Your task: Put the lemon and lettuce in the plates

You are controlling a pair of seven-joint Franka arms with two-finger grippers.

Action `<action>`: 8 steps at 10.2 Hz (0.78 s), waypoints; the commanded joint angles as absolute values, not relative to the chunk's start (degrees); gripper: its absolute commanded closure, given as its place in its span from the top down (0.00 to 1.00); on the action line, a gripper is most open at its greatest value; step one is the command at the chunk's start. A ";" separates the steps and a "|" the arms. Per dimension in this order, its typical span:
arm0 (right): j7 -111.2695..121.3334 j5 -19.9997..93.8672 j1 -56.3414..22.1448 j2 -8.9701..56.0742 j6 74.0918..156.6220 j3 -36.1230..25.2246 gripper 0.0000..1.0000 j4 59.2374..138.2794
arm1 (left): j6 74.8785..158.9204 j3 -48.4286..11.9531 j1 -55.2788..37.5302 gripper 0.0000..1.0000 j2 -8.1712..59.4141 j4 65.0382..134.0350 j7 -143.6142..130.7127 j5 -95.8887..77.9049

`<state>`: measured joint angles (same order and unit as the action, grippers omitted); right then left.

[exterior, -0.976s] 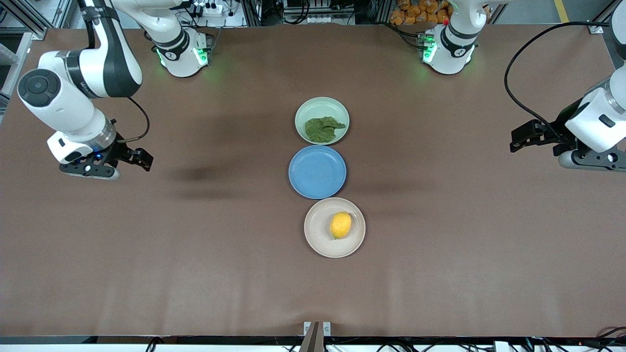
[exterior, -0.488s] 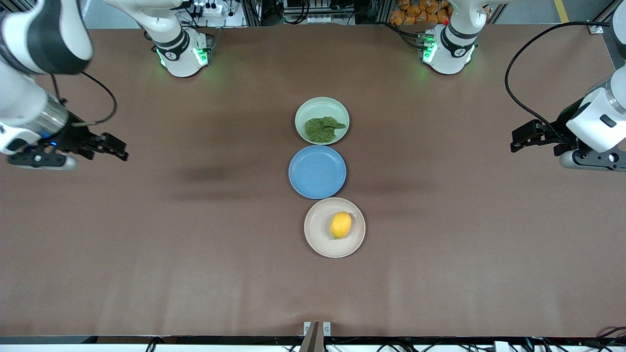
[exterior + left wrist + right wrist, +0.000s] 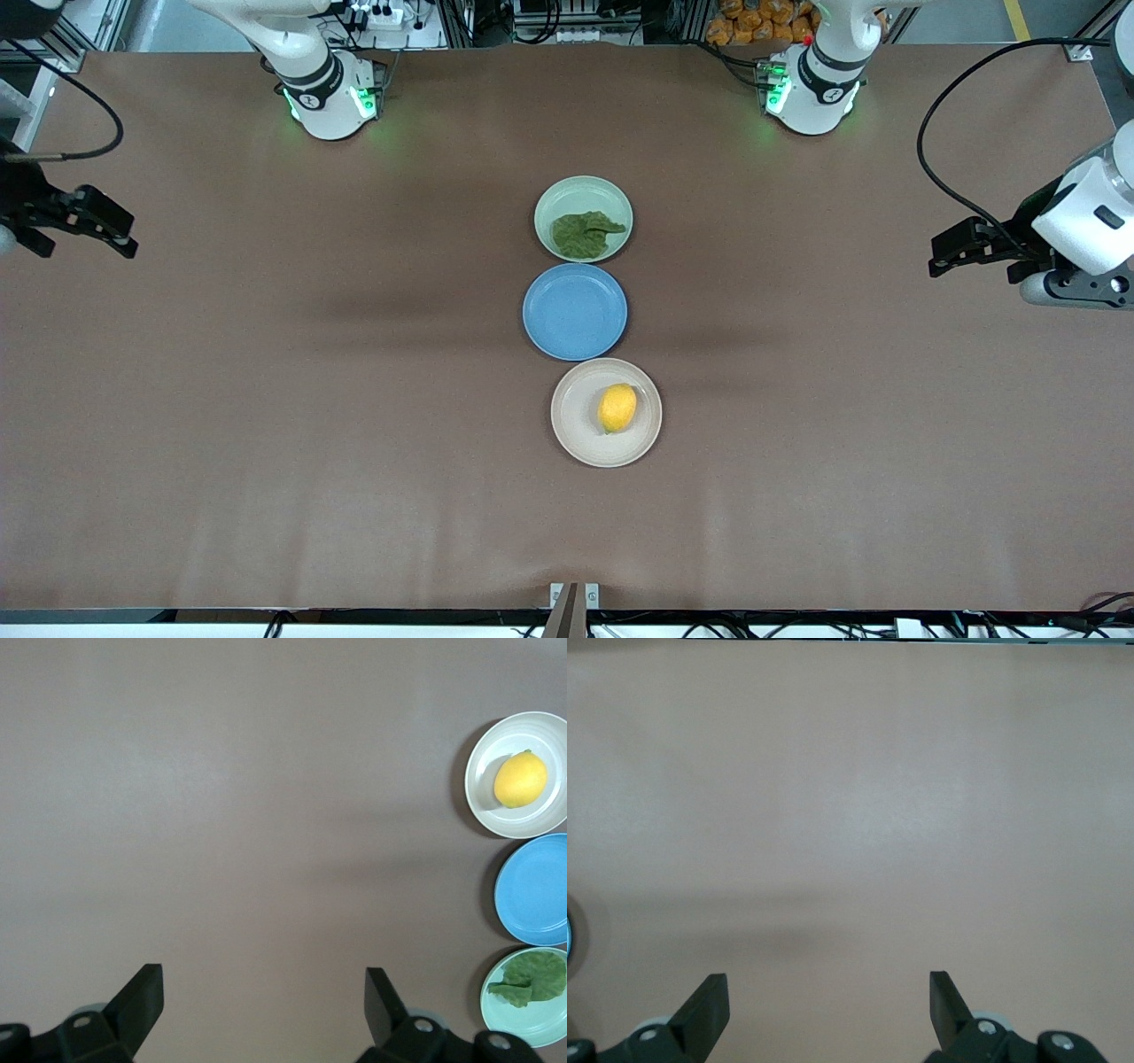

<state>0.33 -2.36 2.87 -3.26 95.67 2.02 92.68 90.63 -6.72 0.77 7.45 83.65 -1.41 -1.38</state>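
The lemon (image 3: 617, 408) lies in the beige-cream plate (image 3: 572, 434), the plate nearest the front camera. The lettuce (image 3: 585, 234) lies flat in the pale mint plate (image 3: 549, 197), the plate farthest from the camera. My left gripper (image 3: 941, 252) is open and empty above the table at the left arm's end. Its wrist view shows its open fingers (image 3: 264, 992), the lemon (image 3: 520, 780), the beige plate (image 3: 483, 806) and the lettuce (image 3: 534, 978) on the mint plate (image 3: 500, 1019). My right gripper (image 3: 124, 232) is open and empty above the right arm's end; its wrist view (image 3: 828, 997) shows bare table.
A blue plate (image 3: 574, 311) with nothing in it sits between the two other plates, touching both; it also shows in the left wrist view (image 3: 532, 890). The three plates form a line in the table's middle. Brown table surface (image 3: 310, 443) spreads all around.
My right gripper has drawn up and back toward the right arm's end, partly leaving the front view. My left gripper has barely shifted. Lemon, lettuce and plates have not moved.
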 commanded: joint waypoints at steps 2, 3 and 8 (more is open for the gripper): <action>0.53 0.33 3.34 -2.81 89.58 1.59 1.00 89.65 | 90.62 -6.42 0.70 1.00 6.77 83.41 -1.05 -1.67; 0.53 1.05 3.25 -2.99 89.39 1.32 1.00 89.56 | 90.62 -6.42 0.70 1.00 6.85 83.41 -1.05 -1.67; 0.53 1.14 3.16 -3.16 89.30 0.97 1.00 89.56 | 90.97 -6.77 2.20 1.00 7.38 83.41 -0.97 -1.49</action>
<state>0.32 0.18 2.87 -3.24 90.41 1.25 90.56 90.78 -6.57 1.42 7.49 83.41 -1.41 -1.38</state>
